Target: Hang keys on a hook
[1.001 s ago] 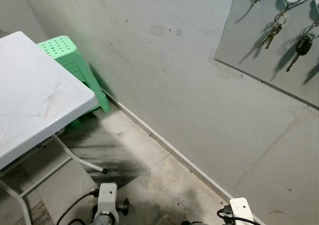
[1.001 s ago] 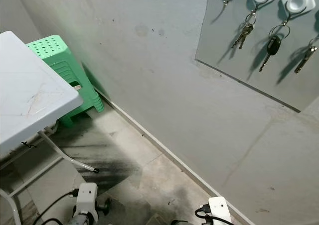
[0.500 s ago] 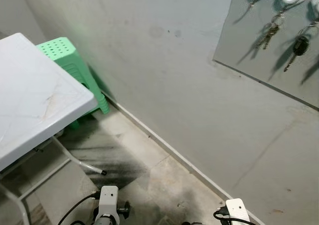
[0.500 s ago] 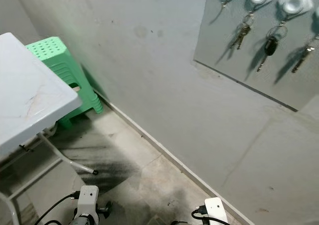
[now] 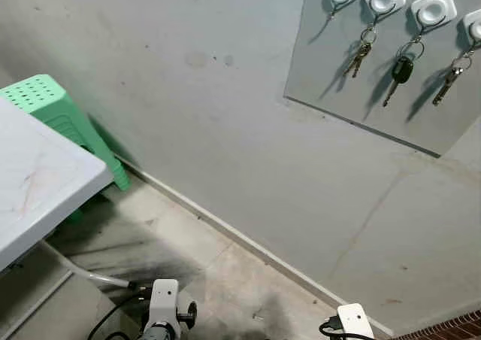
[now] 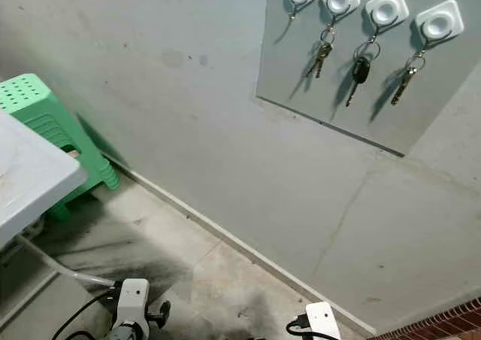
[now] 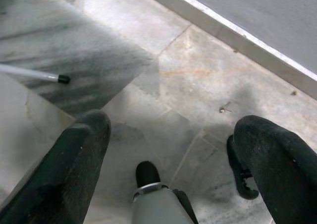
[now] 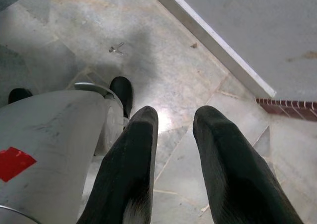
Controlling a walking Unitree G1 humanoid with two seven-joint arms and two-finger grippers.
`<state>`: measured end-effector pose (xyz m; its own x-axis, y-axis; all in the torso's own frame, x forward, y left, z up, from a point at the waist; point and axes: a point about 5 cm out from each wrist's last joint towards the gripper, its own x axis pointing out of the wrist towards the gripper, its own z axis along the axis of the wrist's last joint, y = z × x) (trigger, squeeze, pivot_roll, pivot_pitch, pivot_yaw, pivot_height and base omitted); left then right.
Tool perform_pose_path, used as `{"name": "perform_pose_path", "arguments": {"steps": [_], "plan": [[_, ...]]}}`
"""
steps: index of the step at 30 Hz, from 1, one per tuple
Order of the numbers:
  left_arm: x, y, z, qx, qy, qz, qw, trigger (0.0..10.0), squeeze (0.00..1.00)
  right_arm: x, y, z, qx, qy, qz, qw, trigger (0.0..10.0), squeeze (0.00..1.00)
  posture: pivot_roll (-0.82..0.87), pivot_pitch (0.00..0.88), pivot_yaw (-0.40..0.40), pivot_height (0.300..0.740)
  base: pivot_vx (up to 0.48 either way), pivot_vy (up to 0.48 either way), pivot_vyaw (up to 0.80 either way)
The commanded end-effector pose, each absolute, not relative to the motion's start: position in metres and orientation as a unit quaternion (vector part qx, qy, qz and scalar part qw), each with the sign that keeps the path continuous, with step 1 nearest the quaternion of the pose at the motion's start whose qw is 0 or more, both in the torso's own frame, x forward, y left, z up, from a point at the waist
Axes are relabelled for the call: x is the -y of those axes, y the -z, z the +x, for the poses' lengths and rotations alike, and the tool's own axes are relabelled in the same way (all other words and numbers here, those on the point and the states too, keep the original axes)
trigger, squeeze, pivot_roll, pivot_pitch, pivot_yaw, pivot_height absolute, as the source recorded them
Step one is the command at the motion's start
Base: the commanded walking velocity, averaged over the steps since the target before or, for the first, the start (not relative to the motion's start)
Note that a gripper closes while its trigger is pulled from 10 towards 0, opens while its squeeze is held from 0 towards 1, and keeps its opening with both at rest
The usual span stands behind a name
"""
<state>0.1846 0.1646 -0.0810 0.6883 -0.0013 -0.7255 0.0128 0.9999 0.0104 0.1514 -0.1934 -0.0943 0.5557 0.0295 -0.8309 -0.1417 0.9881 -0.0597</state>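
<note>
A plain grey wall, matt and faintly stained, runs down to a pale skirting strip and a floor of marbled stone tiles smudged dark in places. On the robot's left stands one white folding table with a smooth scuffed top and thin tube legs, and behind it one mint-green plastic stool with a perforated seat. High on the wall hangs one flat grey panel carrying four square white hooks in a row, each with a round centre. The leftmost hook bears nothing; the second holds a ring with a small bunch of metal keys, the third a black-headed key, the fourth a single metal key, so three sets of keys are already up on the hooks. The right eye view takes in all four hooks whole, while the left eye view cuts the fourth at its edge. Low down, the two arms hang by the floor. In the left wrist view the left gripper has its fingers spread wide with nothing between them; that view also shows a table foot's black cap. In the right wrist view the right gripper has its fingers a narrow gap apart, empty, beside a strip of red brick. A small set of keys lies on the tiles.
</note>
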Motion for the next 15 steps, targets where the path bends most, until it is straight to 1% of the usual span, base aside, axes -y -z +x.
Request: {"name": "perform_pose_path", "arguments": {"steps": [1, 6, 11, 15], "plan": [[-0.165, 0.082, 0.182, -0.399, 0.006, 0.009, 0.917, 10.0, 0.00, 0.196, 0.096, 0.146, -0.478, -0.035, -0.054, 0.876, 10.0, 0.00, -0.03, 0.075, -0.004, 0.740, 0.000, 0.000, -0.71], [-0.166, 0.082, 0.182, -0.400, 0.012, 0.016, 0.916, 10.0, 0.00, 0.202, 0.097, 0.142, -0.481, -0.025, -0.053, 0.875, 10.0, 0.00, -0.03, 0.071, 0.005, 0.740, 0.000, 0.000, -0.71], [-0.174, 0.080, 0.184, -0.397, 0.012, 0.026, 0.917, 10.0, 0.00, 0.211, 0.096, 0.140, -0.485, -0.012, -0.055, 0.873, 10.0, 0.00, -0.04, 0.065, 0.011, 0.740, 0.000, 0.000, -0.71], [-0.177, 0.080, 0.186, -0.397, 0.009, 0.027, 0.917, 10.0, 0.00, 0.212, 0.096, 0.140, -0.485, -0.009, -0.056, 0.872, 10.0, 0.00, -0.04, 0.063, 0.014, 0.740, 0.000, 0.000, -0.71]]}}
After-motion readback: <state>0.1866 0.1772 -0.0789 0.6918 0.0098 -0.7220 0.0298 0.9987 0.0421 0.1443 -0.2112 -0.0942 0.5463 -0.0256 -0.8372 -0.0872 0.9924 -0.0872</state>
